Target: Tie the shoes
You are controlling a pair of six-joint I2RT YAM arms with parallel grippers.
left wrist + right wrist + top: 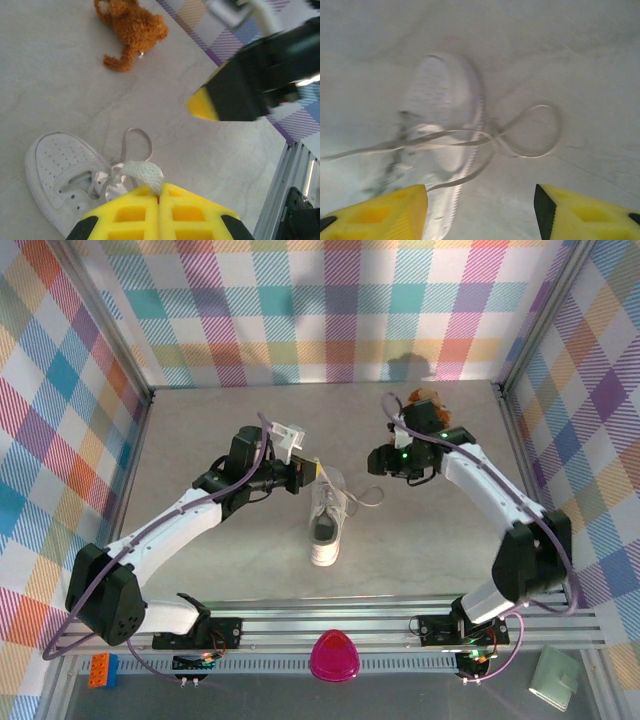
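The white sneaker [325, 520] lies mid-table with its toe pointing away from the arms. My left gripper [315, 472] hovers just above the toe end. In the left wrist view the yellow jaws of the left gripper [159, 192] are pressed together on a strand of white lace [142, 172], above the shoe [60, 170]. To the right of the shoe, my right gripper [380, 460] is open. The right wrist view shows its fingers [480, 210] wide apart and empty above the shoe [445, 100] and a lace loop [540, 132] lying on the table.
A brown plush toy [425, 400] sits at the back right, behind the right arm, and also appears in the left wrist view [132, 25]. Checked walls [320, 310] close in the table. A pink dome [333, 658] sits on the front rail.
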